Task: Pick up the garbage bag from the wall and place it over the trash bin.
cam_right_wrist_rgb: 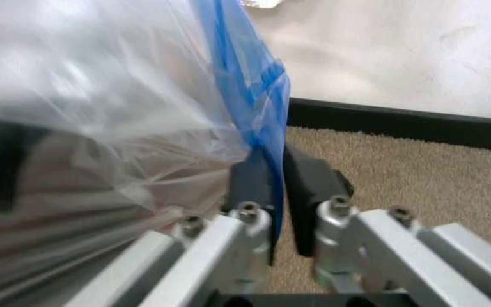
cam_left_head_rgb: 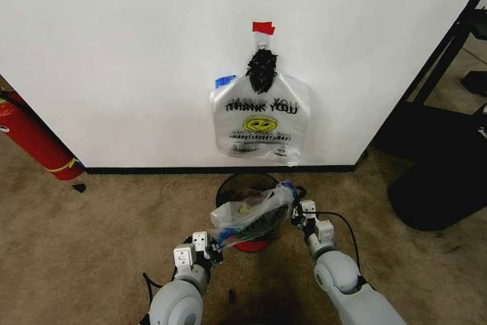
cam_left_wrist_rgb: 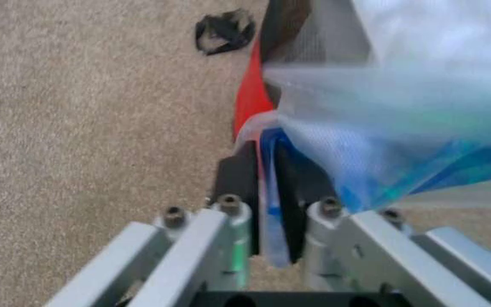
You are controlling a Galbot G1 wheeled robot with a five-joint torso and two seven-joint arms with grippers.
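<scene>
The see-through garbage bag [cam_left_head_rgb: 251, 215] with blue patches is stretched between both grippers, just above the black mesh trash bin [cam_left_head_rgb: 237, 186] with its red base. My left gripper [cam_left_head_rgb: 215, 247] is shut on the bag's near-left edge; its black fingers [cam_left_wrist_rgb: 243, 185] pinch a blue fold of the garbage bag [cam_left_wrist_rgb: 399, 115]. My right gripper [cam_left_head_rgb: 298, 207] is shut on the right edge, where the blue strip of the garbage bag [cam_right_wrist_rgb: 250, 96] runs between its fingers [cam_right_wrist_rgb: 314, 182]. The wall [cam_left_head_rgb: 122, 51] stands behind the bin.
A white "THANK YOU" smiley bag [cam_left_head_rgb: 261, 123] hangs on the wall under a red tape piece [cam_left_head_rgb: 263, 27]. A red fire extinguisher [cam_left_head_rgb: 30, 136] leans at the left. Dark furniture [cam_left_head_rgb: 441, 150] stands at the right. A small black scrap [cam_left_wrist_rgb: 224, 31] lies on the carpet.
</scene>
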